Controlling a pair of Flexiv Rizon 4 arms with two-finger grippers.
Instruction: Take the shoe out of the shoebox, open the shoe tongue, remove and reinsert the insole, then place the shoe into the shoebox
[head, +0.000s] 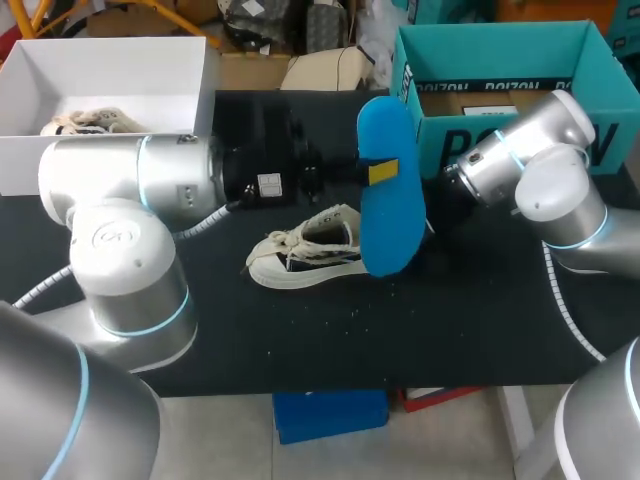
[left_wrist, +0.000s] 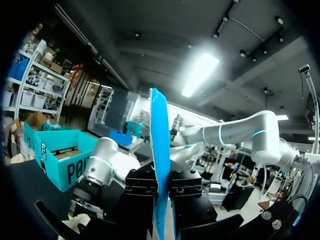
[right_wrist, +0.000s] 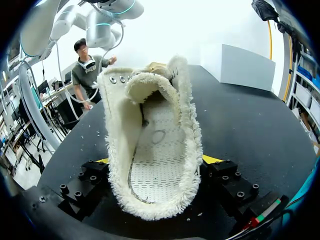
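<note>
The left gripper is clamped on the blue insole, which it holds up above the table, well off the surface. In the head view one yellow fingertip shows against the insole's upper half. In the left wrist view the insole stands edge-on, pinched between the two black finger blocks. The insole is upright and slightly tilted, with its lower end hanging over the heel end of the shoe. The shoe sits sole-down near the middle of the table, toe toward the left arm, laces loose and the mouth pulled open. The right gripper is open around the shoe. In the right wrist view its yellow tips show beside the frayed cream sides on both flanks, and the camera looks straight into the shoe. The tongue is folded forward and the bare patterned footbed is exposed. In the head view the insole hides that gripper, and only the right arm's wrist shows, just behind it. A white box stands at the far left corner with a second shoe lying in it. A teal box stands at the far right, behind the right arm. Small pale specks lie on the table in front of the shoe.
</note>
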